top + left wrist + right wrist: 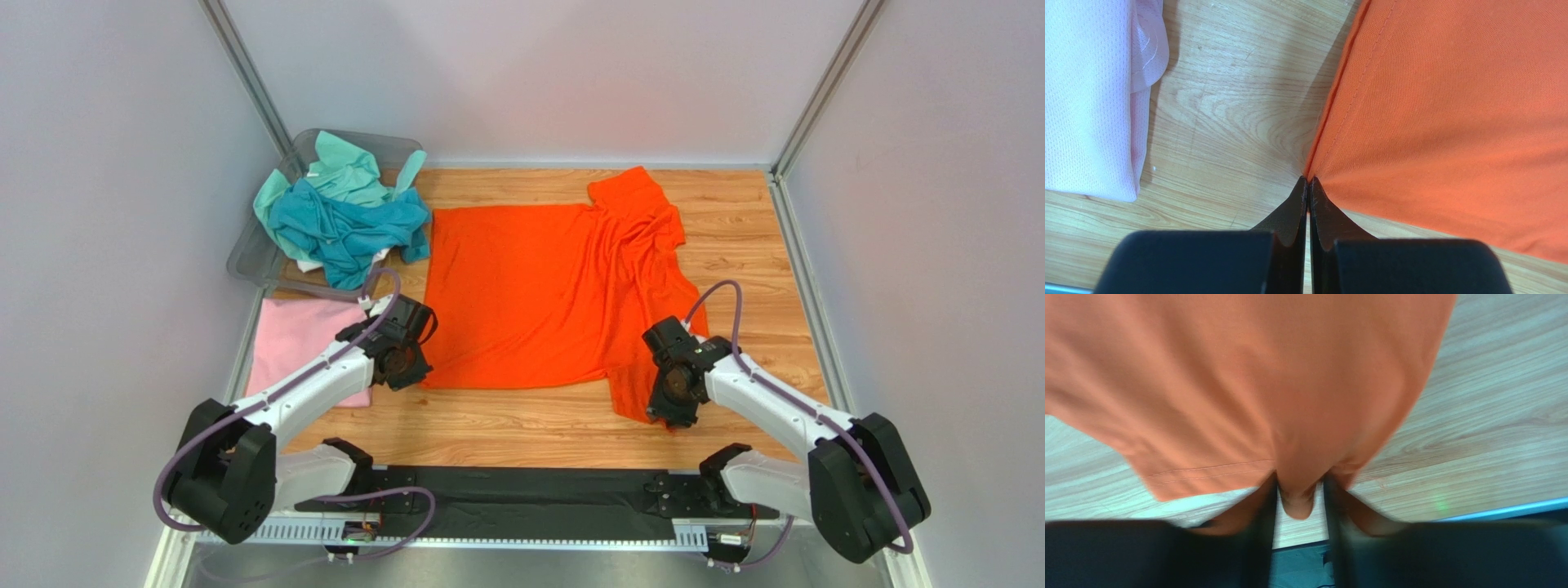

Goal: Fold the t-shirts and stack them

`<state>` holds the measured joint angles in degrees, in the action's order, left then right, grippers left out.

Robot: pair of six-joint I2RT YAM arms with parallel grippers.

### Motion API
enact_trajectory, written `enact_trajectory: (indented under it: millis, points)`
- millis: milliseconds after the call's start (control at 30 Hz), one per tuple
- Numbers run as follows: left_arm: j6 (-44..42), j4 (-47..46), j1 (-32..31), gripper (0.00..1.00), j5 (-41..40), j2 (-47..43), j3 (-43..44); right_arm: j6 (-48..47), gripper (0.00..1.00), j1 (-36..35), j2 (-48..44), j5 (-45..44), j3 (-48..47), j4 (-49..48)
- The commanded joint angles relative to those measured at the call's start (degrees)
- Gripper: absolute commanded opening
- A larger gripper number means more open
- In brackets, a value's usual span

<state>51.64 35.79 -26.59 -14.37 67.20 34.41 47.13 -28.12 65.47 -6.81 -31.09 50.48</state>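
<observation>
Wooden table w/ pale walls on three sides, seen from above. Orange t-shirt lies spread at centre, its far right part bunched into folds. L claw is clenched on the shirt's near left corner: the wrist view shows the fingertips pressed together w/ the hem pinched between them & creases fanning out from that pt. R claw sits at the shirt's near right corner. A fold of orange cloth lies between its fingers, but the wrist view is blurred, so cannot tell if it is clamped. Pink t-shirt lies flat at near left, just beside L claw. Teal t-shirt & mint t-shirt are heaped in the grey bin, far left.
</observation>
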Motion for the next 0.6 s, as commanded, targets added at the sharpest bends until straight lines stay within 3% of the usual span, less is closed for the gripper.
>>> enact_trajectory:
  millis: [0,133,333,467,567]
  points:
    - [-0.93,1.04,0.22,0.00,-1.27,-0.93,0.13,0.24,0.23,-0.36,-1.75,2.66,1.73,-1.26]
    - [-0.66,1.82,0.22,0.00,-0.92,-1.54,0.30,2.07,0.04,-1.05,-7.35,5.66,2.88,2.50]
    - [1.18,4.02,0.22,0.00,-0.49,-4.97,-1.36,9.80,0.02,-7.56,-15.72,11.97,3.75,8.67]
    - [2.67,6.30,0.22,0.00,-0.31,-9.09,-2.86,17.19,0.02,-17.46,-16.08,13.22,3.15,10.51]
    - [3.20,7.71,0.22,0.00,-0.48,-11.81,-3.91,19.66,0.03,-20.92,-15.11,12.35,1.92,11.74]
